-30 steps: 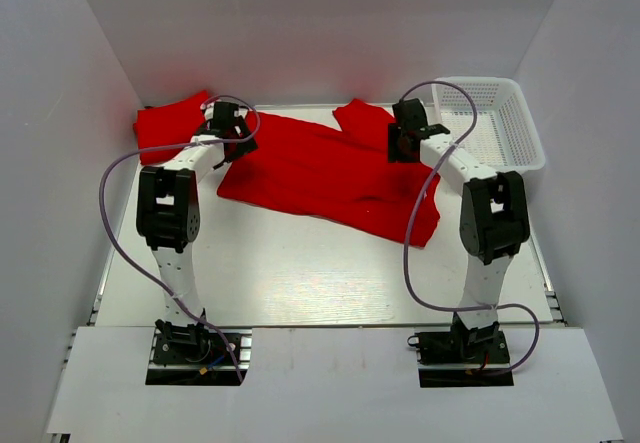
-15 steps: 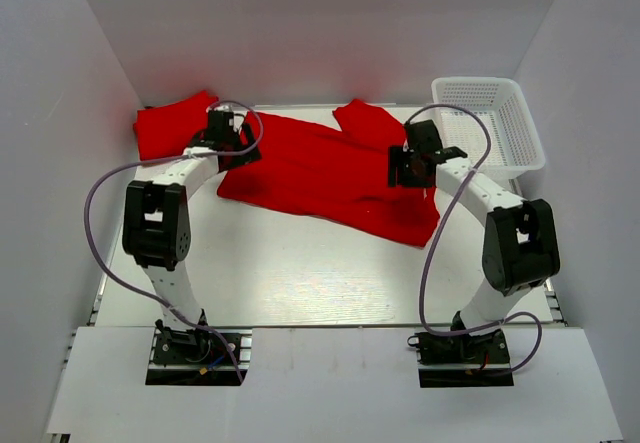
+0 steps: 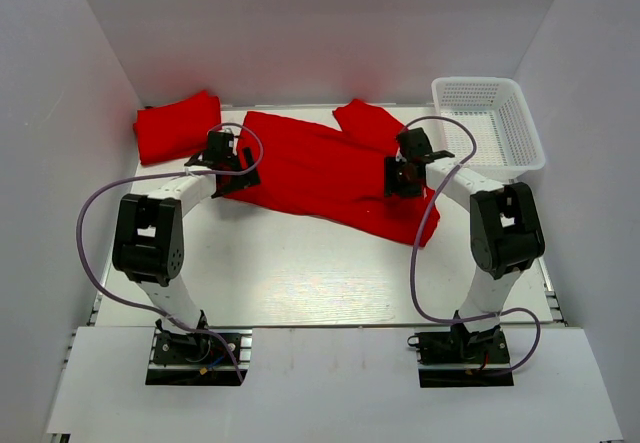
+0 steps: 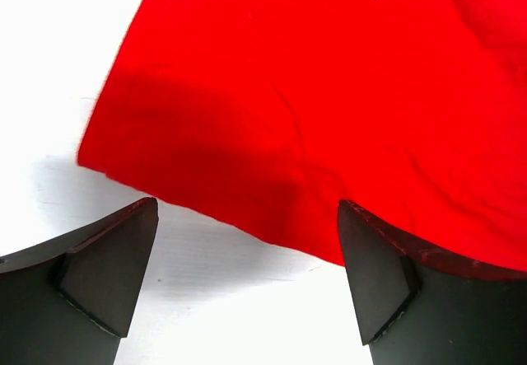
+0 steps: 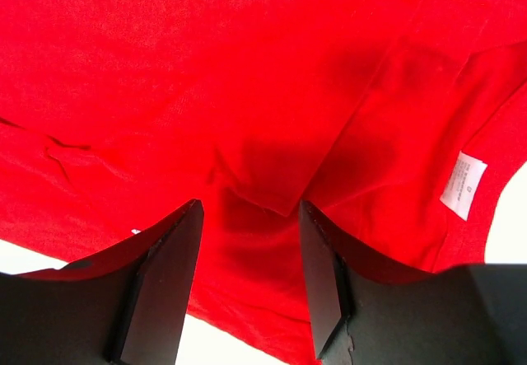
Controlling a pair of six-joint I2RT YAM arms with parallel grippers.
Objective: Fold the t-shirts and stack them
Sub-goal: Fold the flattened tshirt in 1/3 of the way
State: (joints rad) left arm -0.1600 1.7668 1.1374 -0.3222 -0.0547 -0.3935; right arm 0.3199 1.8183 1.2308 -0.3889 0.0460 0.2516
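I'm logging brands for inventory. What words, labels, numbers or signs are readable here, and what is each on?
Too small to read: faint print on the white tag of the spread red shirt, seen in the right wrist view.
No writing shows on the folded red shirt or the basket.

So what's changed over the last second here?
Both arms drew back toward their bases. The left gripper came to the spread t-shirt's near left edge, the right gripper over its right side. Neither took hold; both stand open. The spread t-shirt, the folded t-shirt at back left and the basket stayed put.
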